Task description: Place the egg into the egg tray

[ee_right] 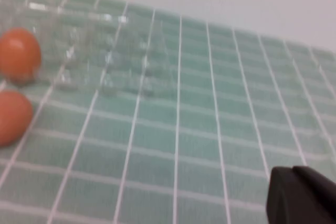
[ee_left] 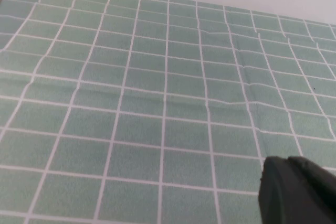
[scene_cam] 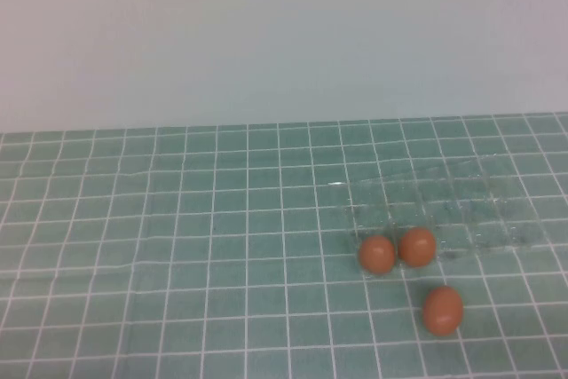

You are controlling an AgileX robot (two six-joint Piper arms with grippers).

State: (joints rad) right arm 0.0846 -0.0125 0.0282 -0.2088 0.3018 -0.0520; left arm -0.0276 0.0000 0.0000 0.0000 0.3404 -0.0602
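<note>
The clear egg tray (scene_cam: 461,206) lies on the green checked cloth at the right. Two orange-brown eggs (scene_cam: 377,254) (scene_cam: 417,246) sit side by side at its near left edge; I cannot tell whether they rest in cups. A third egg (scene_cam: 442,310) lies alone on the cloth in front of the tray. Neither arm shows in the high view. The right wrist view shows the tray (ee_right: 105,51), two eggs (ee_right: 18,53) (ee_right: 10,116), and my right gripper (ee_right: 291,182), shut and empty. My left gripper (ee_left: 286,182) is shut and empty over bare cloth.
The green cloth with a white grid (scene_cam: 177,246) covers the table, slightly wrinkled in the left wrist view (ee_left: 168,98). A plain pale wall (scene_cam: 284,33) stands behind the table.
</note>
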